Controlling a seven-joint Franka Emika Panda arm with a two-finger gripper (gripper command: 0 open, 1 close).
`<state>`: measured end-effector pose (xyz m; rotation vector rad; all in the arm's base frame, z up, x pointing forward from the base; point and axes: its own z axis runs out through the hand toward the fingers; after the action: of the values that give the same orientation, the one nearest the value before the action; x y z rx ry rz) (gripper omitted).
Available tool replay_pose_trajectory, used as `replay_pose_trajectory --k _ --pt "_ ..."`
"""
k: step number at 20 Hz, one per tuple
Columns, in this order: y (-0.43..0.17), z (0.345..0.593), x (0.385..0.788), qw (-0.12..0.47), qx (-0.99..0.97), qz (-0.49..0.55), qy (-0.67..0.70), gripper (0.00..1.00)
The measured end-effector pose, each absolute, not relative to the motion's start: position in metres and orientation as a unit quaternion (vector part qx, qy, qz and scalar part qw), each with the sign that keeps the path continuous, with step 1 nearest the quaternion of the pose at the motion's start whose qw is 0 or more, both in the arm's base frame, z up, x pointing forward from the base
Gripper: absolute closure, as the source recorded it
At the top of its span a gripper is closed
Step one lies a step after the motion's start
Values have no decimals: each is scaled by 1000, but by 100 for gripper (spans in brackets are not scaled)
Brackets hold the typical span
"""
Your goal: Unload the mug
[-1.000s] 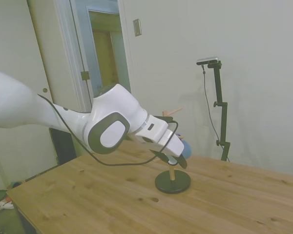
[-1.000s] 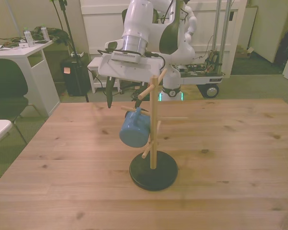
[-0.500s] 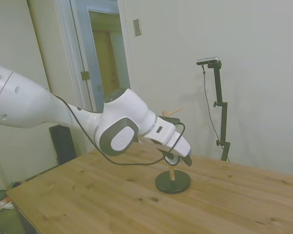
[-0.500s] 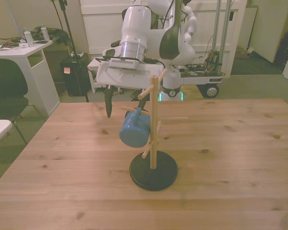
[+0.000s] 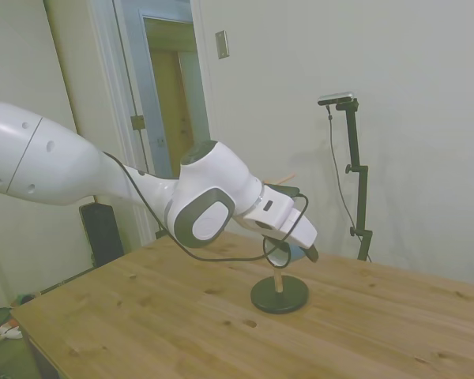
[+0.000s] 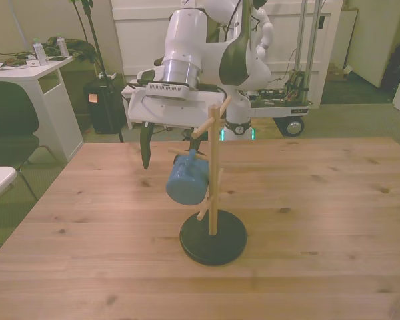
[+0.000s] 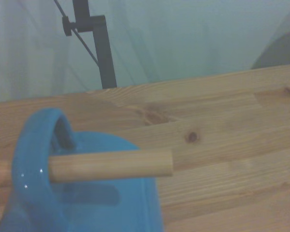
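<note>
One light-blue mug [image 6: 187,180] hanging by its handle on a peg [image 7: 111,165]; pincer [image 6: 167,148] spread wide behind it; risks tipping the rack [image 6: 213,237] if pulled sideways.

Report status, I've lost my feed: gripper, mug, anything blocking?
Gripper open, fingers straddling the mug's handle end, not gripping. Light-blue mug hangs by its handle on a wooden peg of the mug rack. Peg must clear handle.

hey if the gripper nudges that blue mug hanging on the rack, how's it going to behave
The mug hangs by its handle on a peg, so it would probably swing. It looks rigid and glossy, likely slippery. The rack has a broad base and probably won't tip.
</note>
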<state>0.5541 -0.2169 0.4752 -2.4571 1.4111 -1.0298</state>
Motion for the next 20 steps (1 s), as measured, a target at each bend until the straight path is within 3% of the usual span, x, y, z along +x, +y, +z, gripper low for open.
replay_pose_trajectory --k 10,11,20 --pt "-217 466 559 56 -820 -346 453 0" --pt "-217 465 559 56 -820 -345 453 100" --pt "-223 454 565 54 -824 -339 451 100"
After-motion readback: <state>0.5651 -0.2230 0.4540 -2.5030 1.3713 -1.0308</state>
